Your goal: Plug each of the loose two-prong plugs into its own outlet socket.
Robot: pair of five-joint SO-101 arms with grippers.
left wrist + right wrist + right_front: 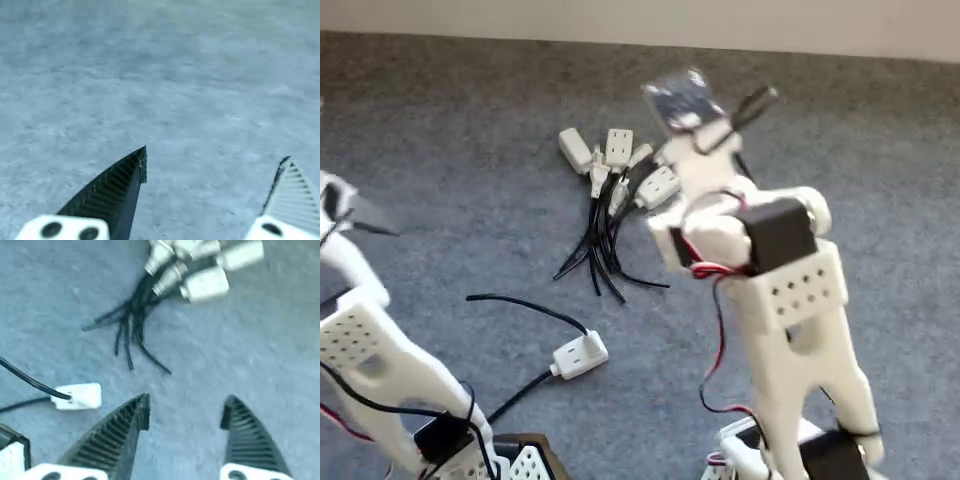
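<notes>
grey surface [440, 150] under my left claw [215, 155], apart | my right claw [187, 400] apart too | white plugs [618, 148] bundled, black cords [600, 250] tangled

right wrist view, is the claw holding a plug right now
No, the right claw stands open with nothing in it, and the bundle of plugs lies apart from it on the grey surface.

White plugs [617, 147], black cords [595, 245]; grey carpet [470, 180]; white right arm [800, 320], red wires [718, 330].
</notes>
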